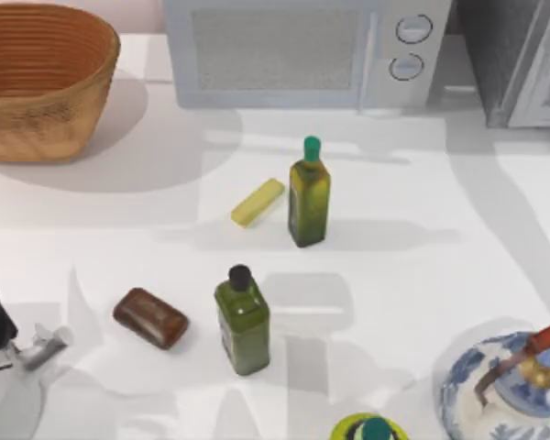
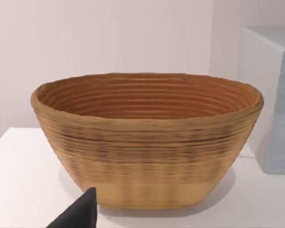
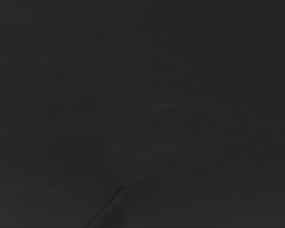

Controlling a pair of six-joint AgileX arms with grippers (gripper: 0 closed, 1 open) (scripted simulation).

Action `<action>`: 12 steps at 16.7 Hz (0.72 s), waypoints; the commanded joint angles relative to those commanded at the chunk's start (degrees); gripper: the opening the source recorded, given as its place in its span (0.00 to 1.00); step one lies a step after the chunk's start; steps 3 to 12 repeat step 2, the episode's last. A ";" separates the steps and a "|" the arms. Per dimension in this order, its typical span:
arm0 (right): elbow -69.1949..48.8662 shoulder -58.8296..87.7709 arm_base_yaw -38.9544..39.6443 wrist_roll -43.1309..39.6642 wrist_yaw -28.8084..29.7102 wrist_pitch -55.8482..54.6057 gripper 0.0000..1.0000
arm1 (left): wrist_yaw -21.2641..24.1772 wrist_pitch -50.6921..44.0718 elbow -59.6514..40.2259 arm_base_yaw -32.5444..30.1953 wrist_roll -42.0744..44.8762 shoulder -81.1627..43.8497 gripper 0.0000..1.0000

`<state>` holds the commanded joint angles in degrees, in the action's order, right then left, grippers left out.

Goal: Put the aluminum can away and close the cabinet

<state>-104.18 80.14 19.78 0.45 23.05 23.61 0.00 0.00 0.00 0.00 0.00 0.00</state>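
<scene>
risk: right wrist view is dark, so you'd steer blind by the dark grey speckled cabinet (image 1: 509, 55) and clip its door | left gripper (image 1: 37, 348) parked table-left | either gripper apart or together: cannot tell

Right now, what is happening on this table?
Nothing on the table is being handled. The left gripper sits idle at the near left edge, facing the basket. The right wrist view is dark. A green bottle and a second bottle stand upright mid-table, untouched. The cabinet is at the far right corner, beside the microwave.
</scene>
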 joint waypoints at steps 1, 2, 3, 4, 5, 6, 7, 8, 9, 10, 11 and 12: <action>-0.63 0.78 -0.51 0.02 -0.55 -0.31 1.00 | 0.00 0.00 0.00 0.00 0.00 0.00 1.00; -0.96 1.22 -0.77 0.05 -0.82 -0.47 1.00 | 0.00 0.00 0.00 0.00 0.00 0.00 1.00; -0.96 1.22 -0.77 0.05 -0.82 -0.47 1.00 | 0.00 0.00 0.00 0.00 0.00 0.00 1.00; -0.96 1.22 -0.77 0.05 -0.82 -0.47 1.00 | 0.00 0.00 0.00 0.00 0.00 0.00 1.00; -0.96 1.22 -0.77 0.05 -0.82 -0.47 1.00 | 0.00 0.00 0.00 0.00 0.00 0.00 1.00; -0.96 1.22 -0.77 0.05 -0.82 -0.47 1.00 | 0.00 0.00 0.00 0.00 0.00 0.00 1.00; -0.96 1.22 -0.77 0.05 -0.82 -0.47 1.00 | 0.00 0.00 0.00 0.00 0.00 0.00 1.00; -0.96 1.22 -0.77 0.05 -0.82 -0.47 1.00 | 0.00 0.00 0.00 0.00 0.00 0.00 1.00; -0.96 1.22 -0.77 0.05 -0.82 -0.47 1.00 | 0.00 0.00 0.00 0.00 0.00 0.00 1.00; -0.96 1.22 -0.77 0.05 -0.82 -0.47 1.00 | 0.00 0.00 0.00 0.00 0.00 0.00 1.00; -0.96 1.22 -0.77 0.05 -0.82 -0.47 1.00 | 0.00 0.00 0.00 0.00 0.00 0.00 1.00; -0.96 1.22 -0.77 0.05 -0.82 -0.47 1.00 | 0.00 0.00 0.00 0.00 0.00 0.00 1.00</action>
